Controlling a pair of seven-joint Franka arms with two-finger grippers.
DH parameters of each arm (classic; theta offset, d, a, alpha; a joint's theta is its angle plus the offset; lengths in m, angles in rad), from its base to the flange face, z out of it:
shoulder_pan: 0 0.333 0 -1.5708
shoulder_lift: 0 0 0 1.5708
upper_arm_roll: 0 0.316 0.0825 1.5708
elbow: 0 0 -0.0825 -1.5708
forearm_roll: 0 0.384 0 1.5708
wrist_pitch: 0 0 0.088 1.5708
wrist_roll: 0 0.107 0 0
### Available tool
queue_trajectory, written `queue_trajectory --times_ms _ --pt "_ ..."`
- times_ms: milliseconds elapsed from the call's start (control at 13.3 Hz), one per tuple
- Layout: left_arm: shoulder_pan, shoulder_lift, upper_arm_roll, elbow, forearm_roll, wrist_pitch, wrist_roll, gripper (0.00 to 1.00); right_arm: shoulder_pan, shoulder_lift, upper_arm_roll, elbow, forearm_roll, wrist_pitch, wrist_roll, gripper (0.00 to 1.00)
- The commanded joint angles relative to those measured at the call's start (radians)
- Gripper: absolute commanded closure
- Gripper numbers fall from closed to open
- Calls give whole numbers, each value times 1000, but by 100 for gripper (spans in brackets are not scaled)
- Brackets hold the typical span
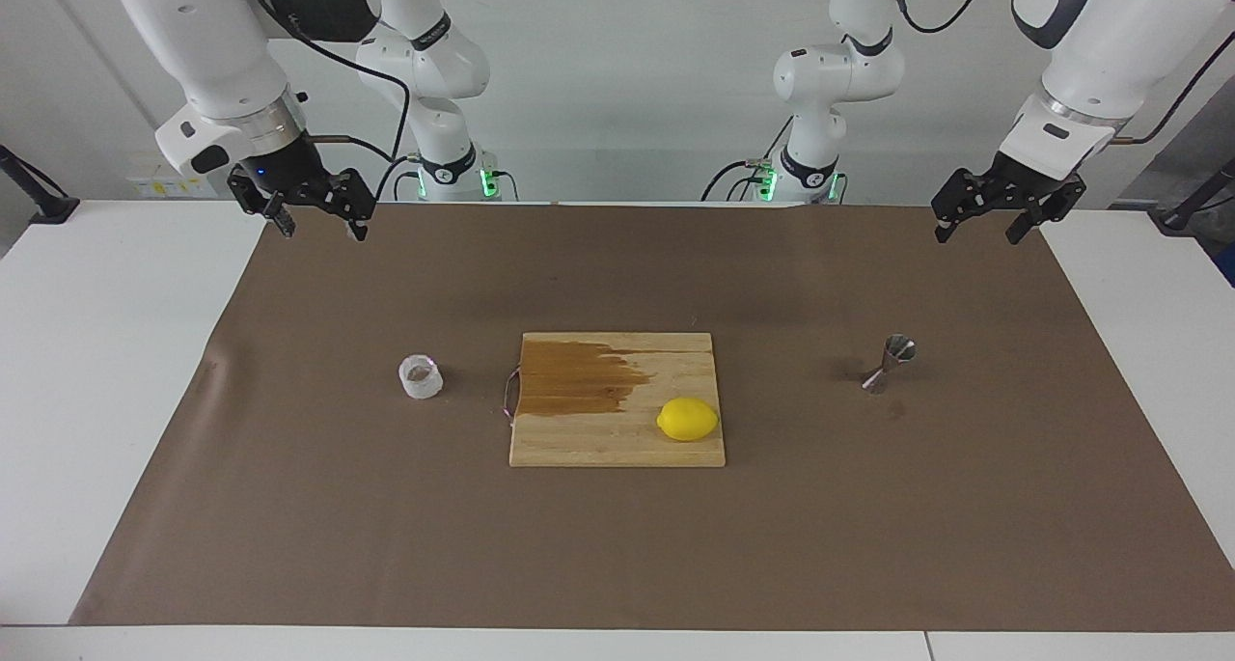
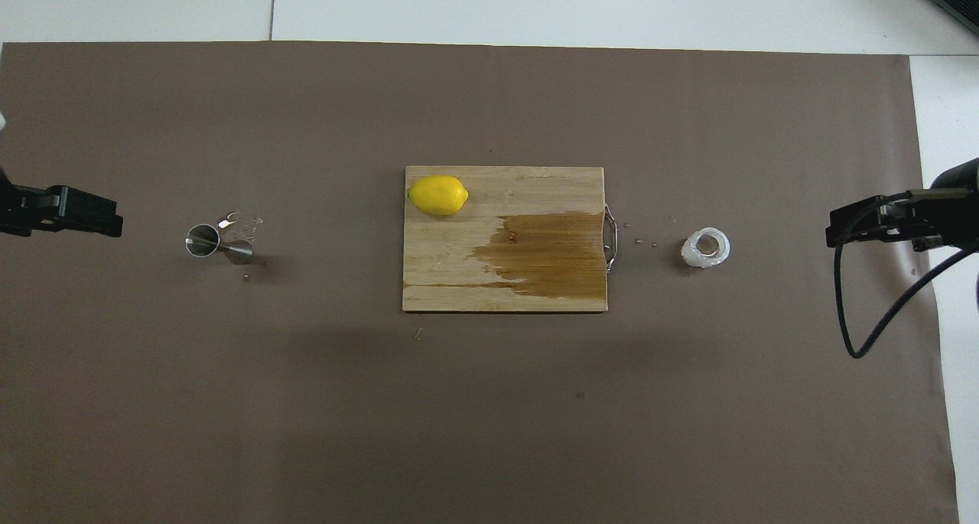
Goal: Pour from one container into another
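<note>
The clear squat cup (image 1: pixel 421 376) stands on the brown mat toward the right arm's end of the table, beside the board's handle; it also shows in the overhead view (image 2: pixel 706 248). The steel jigger (image 1: pixel 889 363) stands toward the left arm's end (image 2: pixel 217 242), with small wet spots beside it. My left gripper (image 1: pixel 974 236) is open and empty, raised over the mat's edge, well apart from the jigger (image 2: pixel 80 212). My right gripper (image 1: pixel 323 232) (image 2: pixel 864 227) is open and empty, raised over the mat's edge, apart from the cup.
A wooden cutting board (image 1: pixel 598 444) lies mid-table between cup and jigger, with a dark wet stain on its part nearer the cup. A yellow lemon (image 1: pixel 688 419) sits on the board's corner farther from the robots (image 2: pixel 438 195). A cable (image 2: pixel 849 310) hangs from the right gripper.
</note>
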Motion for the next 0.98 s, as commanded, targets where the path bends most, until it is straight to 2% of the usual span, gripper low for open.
queue_trajectory --times_ms 0,301,526,751,902 --pt "3 -14 2 -19 -9 4 -2 0 -14 -1 7 3 28 1 16 0" --pt "-1 -28 2 -22 -8 -15 -11 0 -14 -1 7 3 28 1 16 0" --pt "-9 -34 -1 -40 -11 -9 -86 0 -14 -1 7 3 28 1 16 0" --pt "-9 -68 -4 -129 -12 92 -148 0 -14 -1 7 3 28 1 16 0" --pt "-6 -68 -6 -138 -15 105 -155 0 -14 -1 7 3 28 1 16 0"
